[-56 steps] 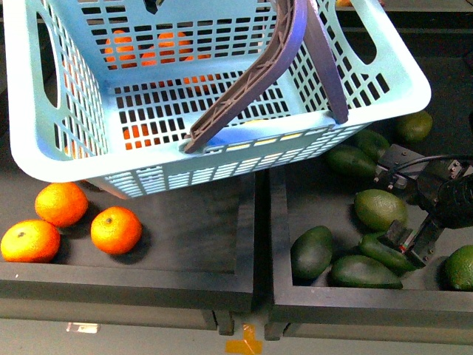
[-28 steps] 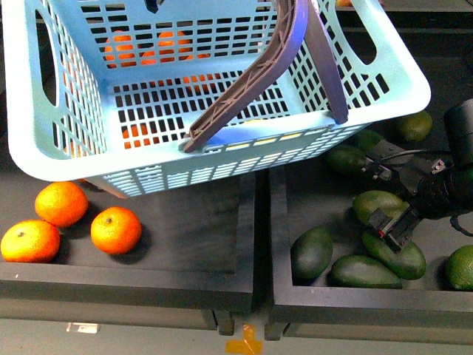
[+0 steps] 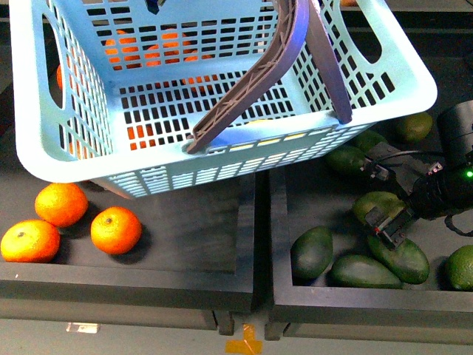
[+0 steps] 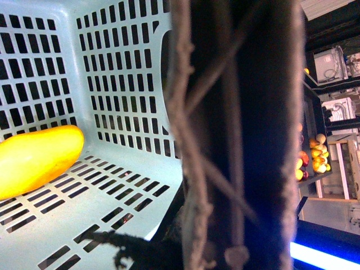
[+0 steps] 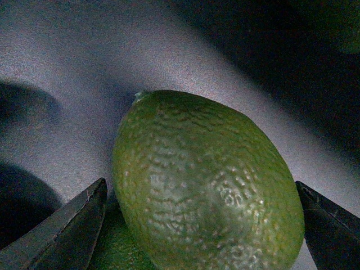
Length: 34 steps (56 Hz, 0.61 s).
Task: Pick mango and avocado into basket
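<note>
Currently: right gripper [image 3: 387, 222] astride one avocado [image 3: 372, 204]; mango [image 4: 35, 160] lying in the basket [image 3: 222, 166].
The gripper's two fingers [image 5: 67, 225] stand apart, one on each side of the avocado and close against it; contact cannot be confirmed. That fruit lies in the right-hand dark tray [image 3: 347, 299] among other avocados [image 3: 312, 251], partly covered by the gripper in the front view. The mango rests on the basket floor, cut off at the picture edge. The brown handle [image 4: 236, 129] fills the left wrist view; the left gripper is hidden, state undetermined.
</note>
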Motion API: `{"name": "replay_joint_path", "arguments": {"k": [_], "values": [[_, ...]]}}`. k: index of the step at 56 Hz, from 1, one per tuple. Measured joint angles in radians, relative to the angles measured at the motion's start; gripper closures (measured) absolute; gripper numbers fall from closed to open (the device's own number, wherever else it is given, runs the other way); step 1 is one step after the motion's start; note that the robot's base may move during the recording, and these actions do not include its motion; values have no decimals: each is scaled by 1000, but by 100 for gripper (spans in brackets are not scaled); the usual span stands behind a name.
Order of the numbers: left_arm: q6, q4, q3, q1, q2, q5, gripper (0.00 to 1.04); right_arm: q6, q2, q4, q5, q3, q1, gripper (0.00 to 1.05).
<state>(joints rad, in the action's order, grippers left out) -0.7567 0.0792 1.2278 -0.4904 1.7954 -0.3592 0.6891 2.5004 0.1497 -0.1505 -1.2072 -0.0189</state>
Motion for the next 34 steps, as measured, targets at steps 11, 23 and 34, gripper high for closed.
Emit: {"name": "replay_joint_path", "arguments": {"k": [11,23,34], "values": [[0,0,0,0,0,0,100,-21,11,0,0,-8,0,13],[0,0,0,0,0,0,100,-34,13,0,0,-11,3,31],[0,0,0,0,0,0,100,-48,13,2,0,-11,4,33]]}}
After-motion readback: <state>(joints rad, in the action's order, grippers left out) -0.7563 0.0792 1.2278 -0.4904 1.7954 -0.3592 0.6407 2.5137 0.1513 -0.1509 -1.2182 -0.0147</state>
